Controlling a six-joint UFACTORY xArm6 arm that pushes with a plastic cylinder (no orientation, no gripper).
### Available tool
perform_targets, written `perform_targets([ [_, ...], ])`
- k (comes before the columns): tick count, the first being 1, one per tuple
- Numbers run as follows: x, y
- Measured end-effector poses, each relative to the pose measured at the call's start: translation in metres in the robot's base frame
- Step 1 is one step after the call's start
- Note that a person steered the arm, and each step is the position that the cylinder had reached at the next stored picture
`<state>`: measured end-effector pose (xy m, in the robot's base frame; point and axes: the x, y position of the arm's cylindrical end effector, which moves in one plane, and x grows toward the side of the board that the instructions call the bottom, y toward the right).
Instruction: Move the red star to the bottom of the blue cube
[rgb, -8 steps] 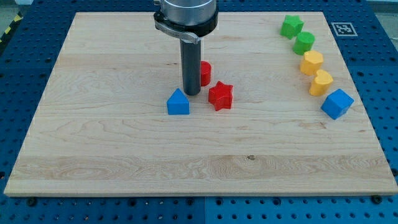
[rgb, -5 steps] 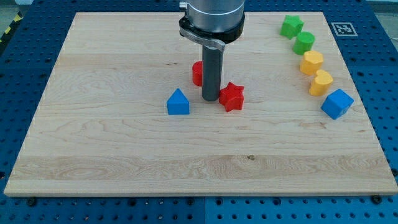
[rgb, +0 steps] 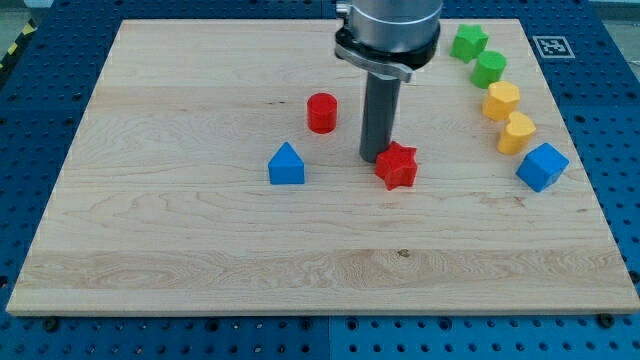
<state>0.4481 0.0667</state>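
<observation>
A single camera view is being described. A wooden board (rgb: 200, 250) is being shown lying on a blue perforated table (rgb: 20, 150). A dark rod is being held upright over the board's middle, and my tip (rgb: 376, 157) is being pressed against the upper-left side of the red star (rgb: 396, 166). No gripper is fitted, so nothing is being clasped; the star is only being touched.

The blue cube (rgb: 542, 166) is being seen near the view's right edge, well apart from the star and at about the same level. A yellow block (rgb: 516, 132) is sitting just above the cube, with another yellow block (rgb: 501, 100) and two green blocks (rgb: 489, 68) (rgb: 468, 42) curving toward the view's top. A red cylinder (rgb: 321, 112) and a blue house-shaped block (rgb: 286, 164) are lying to the view's left of the rod.

The star is being judged light, rigid and free-sliding on smooth wood. Its points are likely to make it spin, so it is best pushed at a notch, in line with its centre.
</observation>
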Motion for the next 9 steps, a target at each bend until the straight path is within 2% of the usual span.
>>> perform_targets([
  [2, 0.046, 0.028],
  [4, 0.080, 0.029],
  [7, 0.094, 0.039],
  [9, 0.123, 0.087],
])
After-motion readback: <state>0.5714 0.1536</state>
